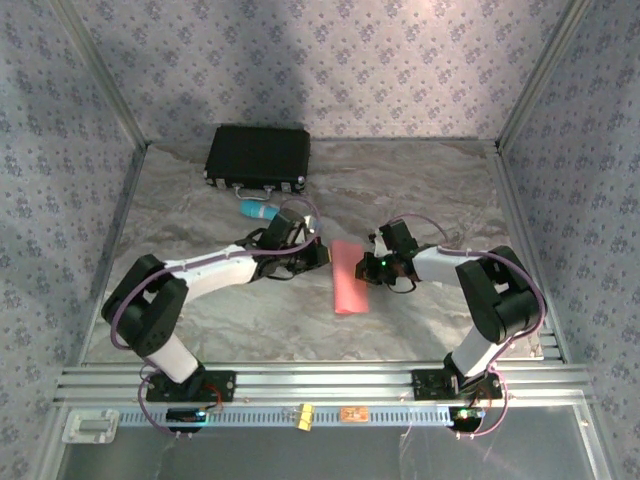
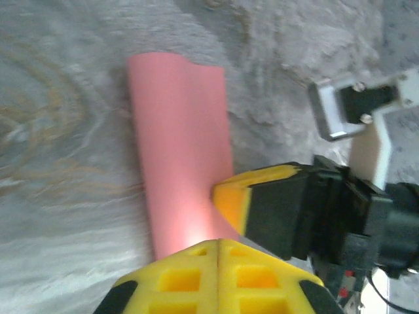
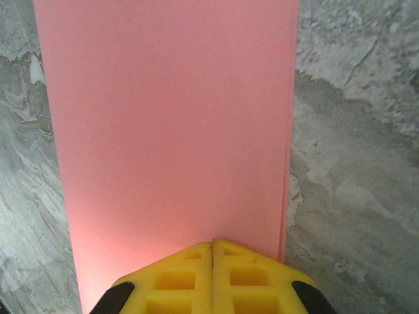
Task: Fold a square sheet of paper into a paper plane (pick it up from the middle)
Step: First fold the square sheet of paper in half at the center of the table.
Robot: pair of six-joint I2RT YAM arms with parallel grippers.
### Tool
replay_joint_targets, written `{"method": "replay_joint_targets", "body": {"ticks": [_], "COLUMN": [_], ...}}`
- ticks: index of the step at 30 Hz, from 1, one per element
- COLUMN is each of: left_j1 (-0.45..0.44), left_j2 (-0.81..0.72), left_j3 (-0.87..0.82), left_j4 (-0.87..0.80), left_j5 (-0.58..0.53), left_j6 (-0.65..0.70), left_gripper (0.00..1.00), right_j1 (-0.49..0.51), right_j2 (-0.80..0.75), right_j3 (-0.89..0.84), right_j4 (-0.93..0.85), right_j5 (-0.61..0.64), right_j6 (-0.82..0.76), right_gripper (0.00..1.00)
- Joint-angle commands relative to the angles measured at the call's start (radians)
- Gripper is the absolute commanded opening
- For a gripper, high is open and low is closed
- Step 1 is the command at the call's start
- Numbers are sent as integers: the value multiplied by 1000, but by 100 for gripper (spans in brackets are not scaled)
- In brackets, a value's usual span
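The square sheet of paper (image 1: 350,277) lies on the marble tabletop folded into a narrow salmon-pink strip, running from far to near between the two arms. My left gripper (image 1: 322,256) is shut, its yellow tips (image 2: 218,241) meeting over one end of the strip (image 2: 180,131). My right gripper (image 1: 366,268) is shut too, its tips (image 3: 213,242) resting on the pink strip (image 3: 170,118) close to its doubled edge. In the left wrist view a yellow finger (image 2: 236,199) of the right gripper rests on the paper just beyond my own tips. Whether either gripper pinches a layer is not visible.
A black case (image 1: 258,157) stands at the back left of the table, with a teal cylinder (image 1: 255,211) just in front of it, near the left forearm. Patterned walls close off three sides. An aluminium rail (image 1: 320,382) runs along the near edge.
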Motion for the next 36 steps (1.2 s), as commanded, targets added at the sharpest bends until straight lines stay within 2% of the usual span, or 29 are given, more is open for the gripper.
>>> {"method": "replay_joint_targets", "body": {"ticks": [1, 7, 21, 27, 36], "left_j1": [0, -3, -17, -19, -15], "left_j2": [59, 189, 243, 277, 303], "left_j3": [18, 55, 86, 103, 22], "left_j4": [116, 183, 168, 90, 96], "left_j5": [126, 211, 213, 176, 110], "left_j6": [2, -15, 5, 36, 95], "left_gripper": [0, 0, 0, 0, 0], "right_j1": [-15, -19, -17, -18, -11], "right_j2": [38, 44, 52, 60, 71], "right_j3": [-35, -30, -32, -30, -30], "right_j4": [-119, -131, -126, -128, -126], "right_j5": [71, 71, 72, 72, 72], "right_j6": [-8, -11, -7, -9, -7], "right_gripper": [0, 0, 0, 0, 0]}}
